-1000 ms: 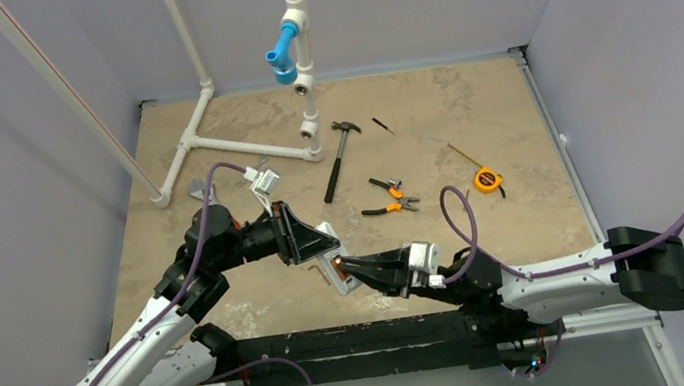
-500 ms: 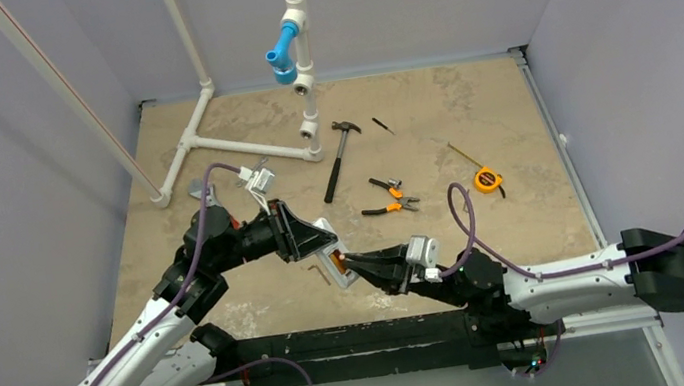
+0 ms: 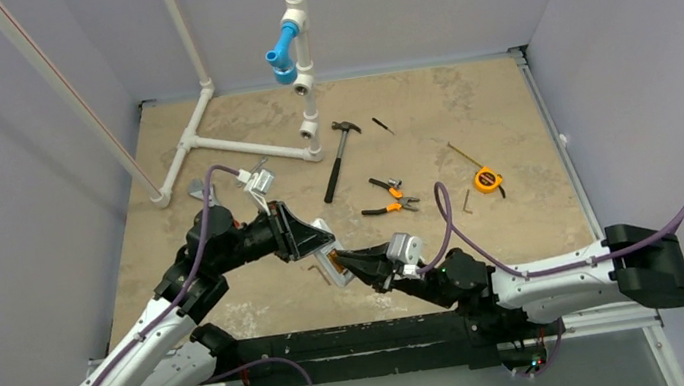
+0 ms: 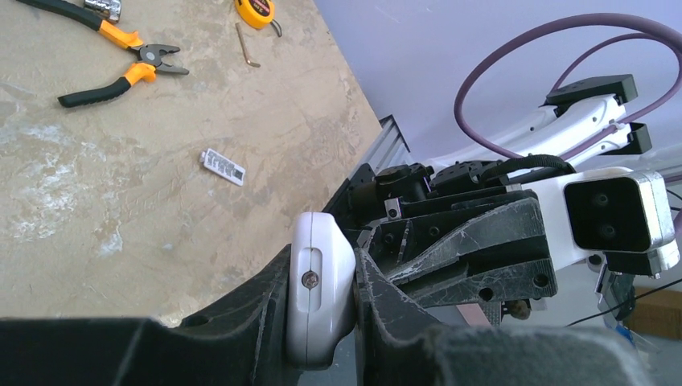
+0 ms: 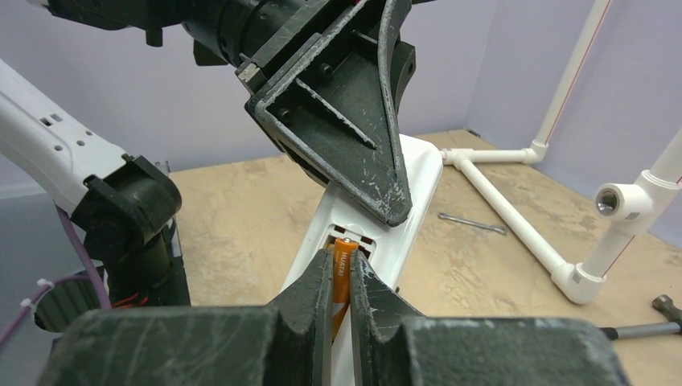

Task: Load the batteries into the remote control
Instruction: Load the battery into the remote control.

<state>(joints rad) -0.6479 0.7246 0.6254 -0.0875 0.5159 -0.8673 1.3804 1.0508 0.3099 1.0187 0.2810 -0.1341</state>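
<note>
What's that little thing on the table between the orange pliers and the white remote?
A small whitish strip lies flat on the table there, between the pliers and the remote; the left wrist view shows it.

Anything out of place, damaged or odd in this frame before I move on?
Nothing stands out. The left gripper holds the remote control tilted above the table, and the right gripper pinches a battery at the remote's open recess. One small white strip lies loose on the table.
</note>
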